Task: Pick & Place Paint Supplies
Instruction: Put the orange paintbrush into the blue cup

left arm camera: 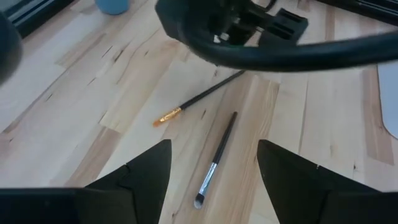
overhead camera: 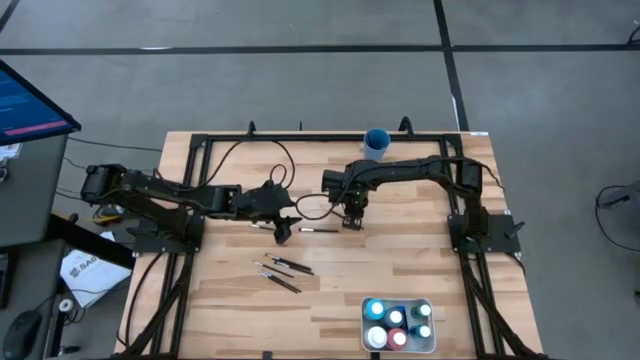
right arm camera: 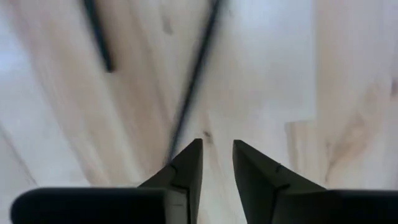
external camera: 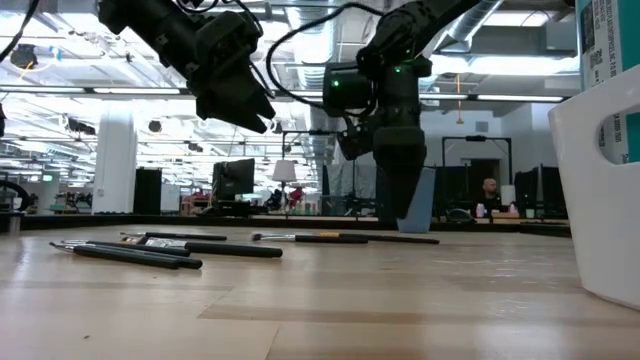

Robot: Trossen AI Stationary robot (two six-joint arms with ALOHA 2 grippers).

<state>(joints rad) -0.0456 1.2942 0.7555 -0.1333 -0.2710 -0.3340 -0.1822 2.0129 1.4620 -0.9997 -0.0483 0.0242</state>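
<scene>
Two thin dark paintbrushes lie flat on the wood in the middle: one orange-tipped (left arm camera: 186, 107), one pale-tipped (left arm camera: 214, 162). My left gripper (overhead camera: 283, 232) hangs open above them, touching nothing. My right gripper (overhead camera: 351, 220) points straight down at the orange-tipped brush's handle end (right arm camera: 193, 81), fingers a narrow gap apart with bare wood between them. Several more brushes (overhead camera: 278, 270) lie loose nearer the front. Small paint bottles (overhead camera: 398, 325) stand in the white tray (overhead camera: 432, 345). My right gripper comes from above, pointing down. The brush's handle (right arm camera: 177, 134) runs up to the outer side of one finger (right arm camera: 186, 165) and is not between the two. Whether that finger touches it I cannot tell.
A blue cup (overhead camera: 377, 143) stands at the table's far edge, behind the right arm. The tray sits at the front right corner and fills the right side of the low view (external camera: 600, 200). Black frame rails run along both sides. Bare wood lies between the loose brushes and the tray.
</scene>
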